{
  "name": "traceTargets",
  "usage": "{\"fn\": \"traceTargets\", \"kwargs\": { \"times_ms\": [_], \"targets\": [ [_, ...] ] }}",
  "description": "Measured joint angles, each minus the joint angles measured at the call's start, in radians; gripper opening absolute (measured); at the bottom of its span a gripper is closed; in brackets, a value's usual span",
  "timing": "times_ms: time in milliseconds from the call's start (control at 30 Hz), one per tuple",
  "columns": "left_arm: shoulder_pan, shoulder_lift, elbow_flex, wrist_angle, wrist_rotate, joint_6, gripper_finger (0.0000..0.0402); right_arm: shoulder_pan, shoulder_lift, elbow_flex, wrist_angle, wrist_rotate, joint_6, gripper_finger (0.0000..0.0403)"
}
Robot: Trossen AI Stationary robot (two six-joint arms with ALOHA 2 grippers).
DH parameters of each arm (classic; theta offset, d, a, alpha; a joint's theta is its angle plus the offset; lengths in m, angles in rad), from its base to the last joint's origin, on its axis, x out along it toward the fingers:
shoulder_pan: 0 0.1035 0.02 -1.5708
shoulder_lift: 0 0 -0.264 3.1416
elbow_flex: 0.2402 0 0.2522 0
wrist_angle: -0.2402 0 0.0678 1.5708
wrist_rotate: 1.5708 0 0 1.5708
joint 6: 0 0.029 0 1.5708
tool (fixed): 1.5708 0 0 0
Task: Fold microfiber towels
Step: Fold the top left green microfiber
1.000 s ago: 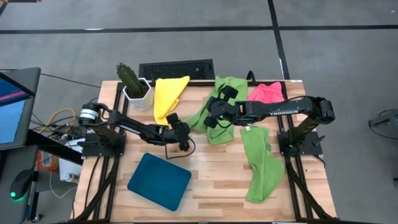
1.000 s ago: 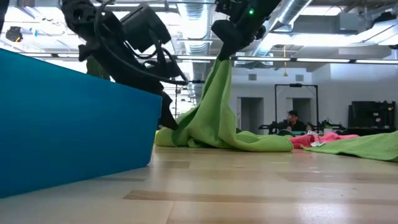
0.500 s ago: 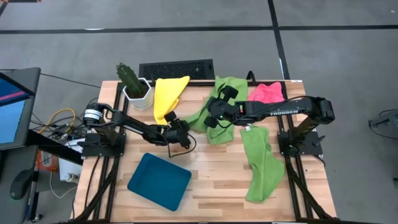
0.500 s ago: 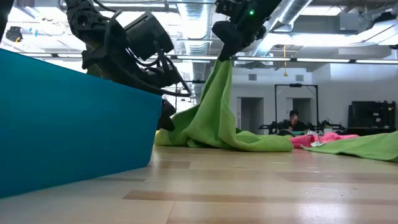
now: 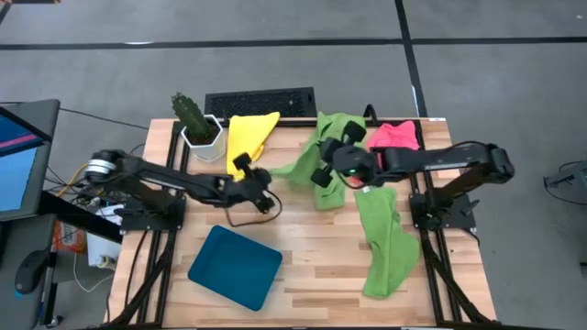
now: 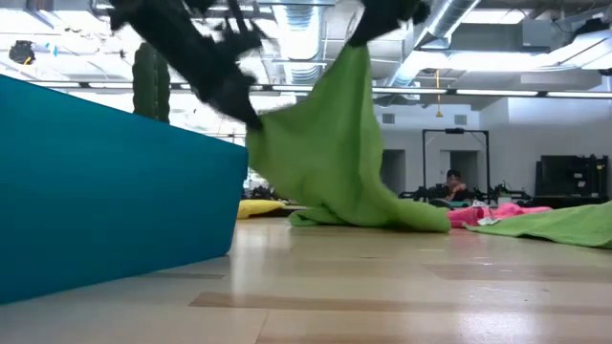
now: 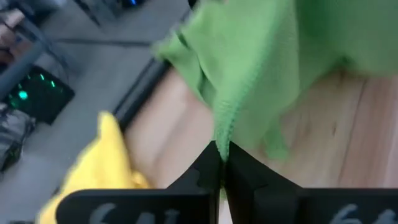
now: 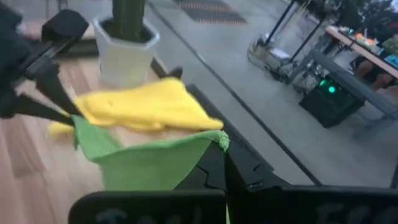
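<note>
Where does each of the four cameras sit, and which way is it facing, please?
High view: overhead, facing straight down; both arms, left gripper and right gripper stretching one green towel.
Low view: table height, facing level into the room; the lifted green towel, teal tray.
Left wrist view: past its shut fingers, green towel, yellow towel.
Right wrist view: past its own fingers, yellow towel, cactus pot.
All four share the green towel.

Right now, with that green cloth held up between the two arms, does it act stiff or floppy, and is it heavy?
Probably floppy: the green cloth sags and drapes in folds between the left pincer and the right pincer, its lower edge trailing on the table. Likely light, since thin pinches at two edges lift it. It seems to grip well rather than slip.
</note>
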Motion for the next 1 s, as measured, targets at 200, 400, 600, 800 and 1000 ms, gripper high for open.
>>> {"fn": "traceTargets", "kwargs": {
  "times_ms": [200, 400, 600, 800, 1000],
  "targets": [
    [0.0, -0.26, 0.031, -0.06, 0.033, 0.081, 0.0, 0.038, -0.096, 0.0, 0.035, -0.002, -0.003, 0.001],
    [0.0, -0.376, 0.165, -0.204, 0.041, 0.147, 0.0, 0.078, -0.15, 0.0, 0.131, -0.006, -0.079, 0.001],
    [0.056, -0.349, 0.331, -0.322, 0.032, 0.283, 0.0, 0.043, -0.157, 0.0, 0.249, 0.019, -0.237, 0.001],
    [0.245, -0.28, 0.397, -0.348, 0.081, 0.406, 0.0, -0.097, -0.139, -0.001, 0.3, 0.02, -0.324, 0.0013],
    [0.481, -0.18, 0.483, -0.33, 0.225, 0.544, 0.0, -0.275, -0.124, -0.002, 0.393, -0.091, -0.445, 0.0011]
  ]
}}
